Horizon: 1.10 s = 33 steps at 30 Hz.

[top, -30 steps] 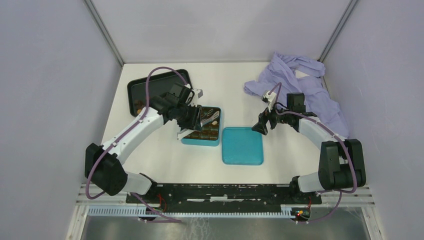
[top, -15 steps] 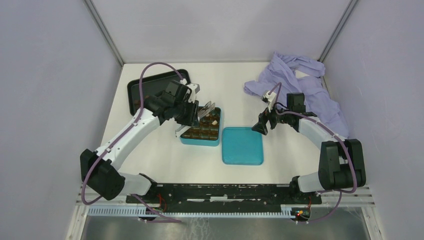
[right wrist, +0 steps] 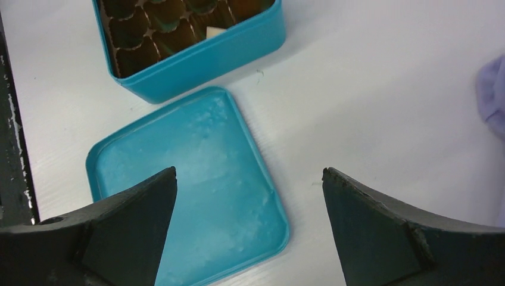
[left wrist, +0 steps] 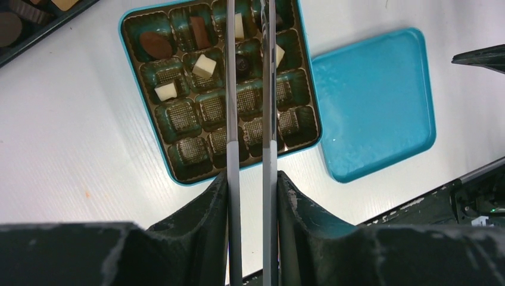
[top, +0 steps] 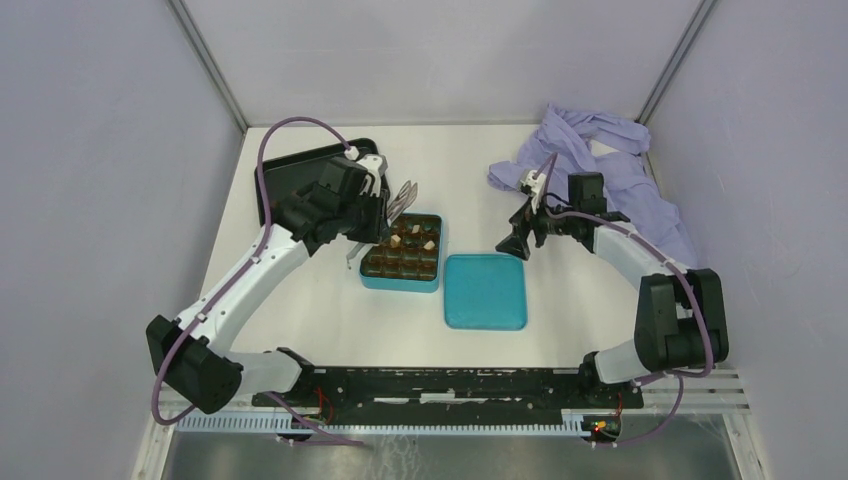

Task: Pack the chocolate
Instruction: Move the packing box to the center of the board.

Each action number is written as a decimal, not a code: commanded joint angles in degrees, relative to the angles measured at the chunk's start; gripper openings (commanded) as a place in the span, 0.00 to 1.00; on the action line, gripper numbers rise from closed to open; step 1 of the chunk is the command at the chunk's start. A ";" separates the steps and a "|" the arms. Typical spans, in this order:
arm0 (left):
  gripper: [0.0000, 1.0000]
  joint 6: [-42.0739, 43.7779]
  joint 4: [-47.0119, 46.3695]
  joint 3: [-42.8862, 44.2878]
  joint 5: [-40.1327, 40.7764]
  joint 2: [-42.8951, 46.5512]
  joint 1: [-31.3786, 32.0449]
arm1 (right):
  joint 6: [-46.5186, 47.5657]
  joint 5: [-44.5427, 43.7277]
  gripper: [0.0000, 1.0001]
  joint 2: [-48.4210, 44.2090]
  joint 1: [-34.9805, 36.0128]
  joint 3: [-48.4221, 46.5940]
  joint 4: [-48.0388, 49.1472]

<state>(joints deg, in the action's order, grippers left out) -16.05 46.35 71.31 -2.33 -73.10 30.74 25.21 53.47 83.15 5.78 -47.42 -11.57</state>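
Your left gripper (top: 382,232) hangs narrow near the teal box (left wrist: 178,177). Its blade tips run off the top edge, so I can't tell if they pinch anything. Your right gripper (right wrist: 249,173) is wide and empty over the lid (right wrist: 196,196). Dip low and you'd likely knock the seated chocolate (left wrist: 203,65): brown and cream bites in the upper cells, more on the tray (left wrist: 53,27) at upper left.
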 commanded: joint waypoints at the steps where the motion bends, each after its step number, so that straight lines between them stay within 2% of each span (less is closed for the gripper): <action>1: 0.36 -3.29 -4.26 3.27 3.86 1.75 0.15 | 2.75 -0.64 0.98 1.56 3.74 -7.05 2.68; 5: 0.37 -3.36 -4.25 4.29 6.17 1.74 0.15 | 3.46 -1.50 0.98 4.45 7.88 -12.41 5.76; 8: 0.37 -3.55 -4.33 4.68 7.86 2.06 0.11 | 6.52 0.65 0.98 10.75 11.36 -21.33 -0.97; 10: 0.37 -3.69 -4.27 4.89 8.46 2.29 0.11 | 8.26 -0.93 0.98 14.00 14.38 -26.51 -4.87; 12: 0.37 -3.83 -4.18 4.85 9.17 2.68 0.17 | 7.11 -3.55 0.96 16.14 17.17 -28.93 -4.83; 17: 0.37 -4.56 -4.16 3.67 11.76 4.20 0.11 | -1.18 -13.77 0.88 20.83 21.51 -31.86 -2.39; 21: 0.37 -4.78 -4.30 3.38 12.86 4.11 0.14 | -4.74 -25.13 0.87 23.12 24.23 -32.57 -1.54; 28: 0.37 -4.44 -4.74 3.99 12.98 2.17 0.11 | -8.72 -37.67 0.84 26.92 26.60 -33.87 0.37; 33: 0.37 -4.31 -4.78 4.11 12.87 1.40 0.12 | -12.34 -40.26 0.82 29.32 26.75 -35.81 0.27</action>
<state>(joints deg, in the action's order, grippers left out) -18.44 44.86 73.45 9.17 -71.53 30.74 17.10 18.72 111.42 32.27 -79.77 -13.80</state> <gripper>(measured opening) 0.370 0.822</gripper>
